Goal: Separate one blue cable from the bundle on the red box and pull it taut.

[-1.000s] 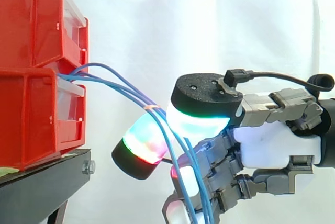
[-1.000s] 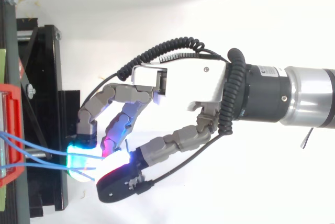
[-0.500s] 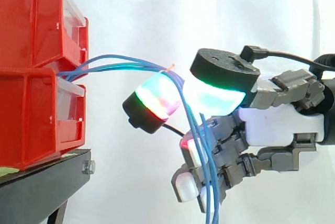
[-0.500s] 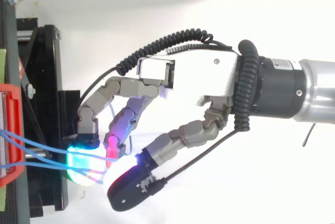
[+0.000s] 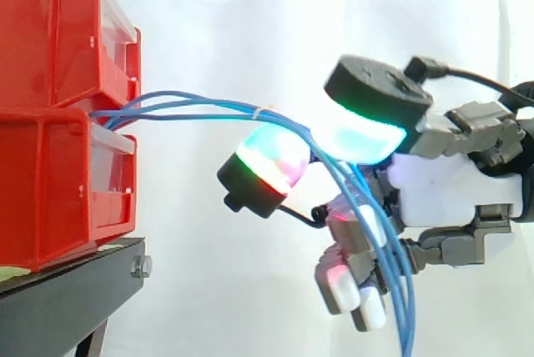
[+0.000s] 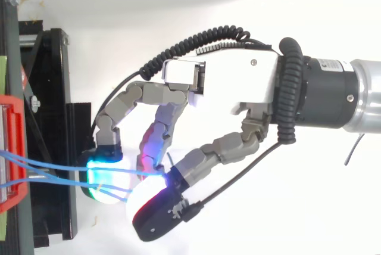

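Where the fingers (image 5: pixel 269 155) pinch them, the blue cables (image 5: pixel 244 110) bend downward.

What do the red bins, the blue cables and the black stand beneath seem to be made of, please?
The stacked red bins look like moulded plastic, glossy, with ribbed walls. The thin blue cables seem plastic-sheathed and flexible: they curve smoothly; their core cannot be judged. The black stand looks like matte painted metal, judging by the bolt at its edge.
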